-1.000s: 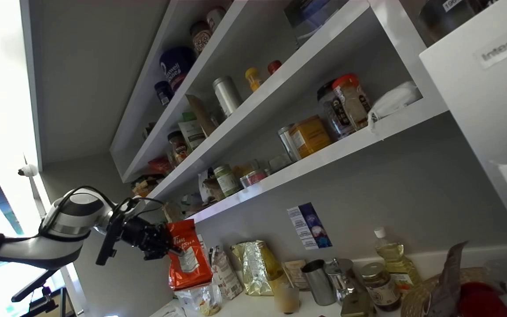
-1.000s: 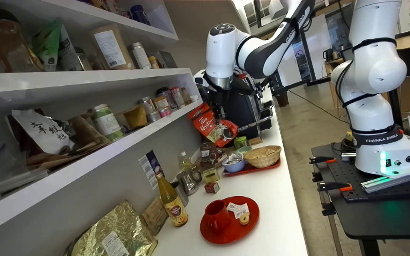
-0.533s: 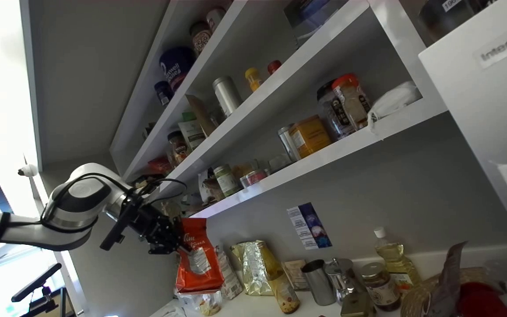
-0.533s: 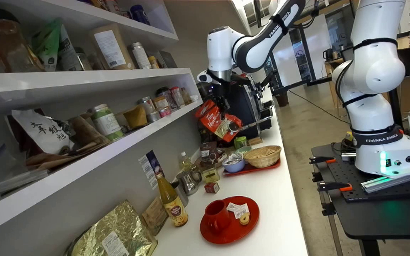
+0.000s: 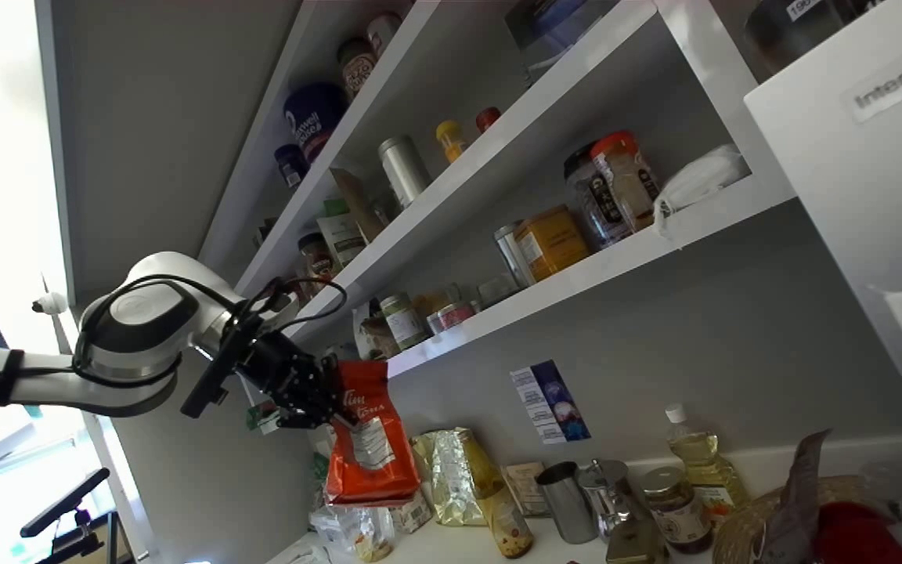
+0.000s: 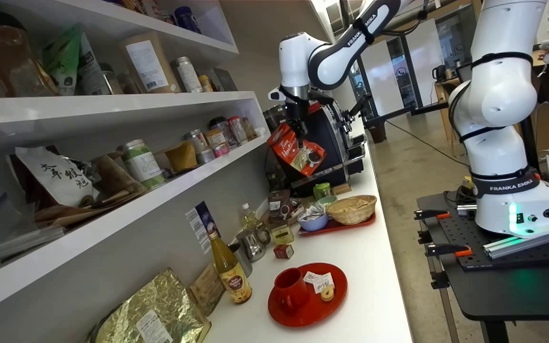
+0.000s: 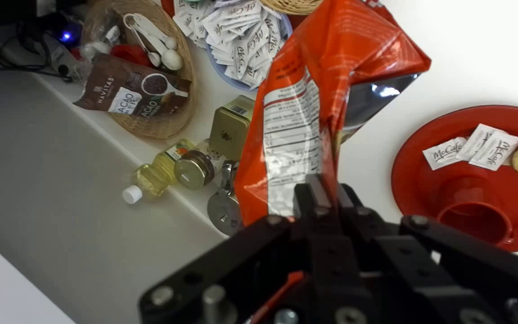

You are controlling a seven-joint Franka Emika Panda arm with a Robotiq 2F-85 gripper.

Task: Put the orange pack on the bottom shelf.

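Observation:
The orange pack (image 5: 374, 466), an orange-red Tim Hortons packet with pale patches, hangs in the air, tilted, in both exterior views (image 6: 286, 145). My gripper (image 5: 348, 419) is shut on its side edge; the fingers pinch a fold of it in the wrist view (image 7: 331, 193). There the pack (image 7: 292, 130) stretches ahead over the counter. The bottom shelf (image 5: 482, 323) is the lowest white board. In an exterior view the pack's top overlaps the shelf's left part; in an exterior view (image 6: 160, 197) the pack shows near the shelf's far end, its top about at board height.
Jars, tins and bags stand on the bottom shelf, such as a green-labelled jar (image 6: 142, 163) and a yellow tin (image 5: 553, 243). Below stand a gold bag (image 5: 451, 474), an oil bottle (image 5: 705, 462), a basket (image 6: 352, 209) and a red plate (image 6: 324, 305). A dark machine stands behind the pack.
The arm has lifted the pack and carried it rightward in both exterior views. It stays gripped throughout. The shelf items have not moved.

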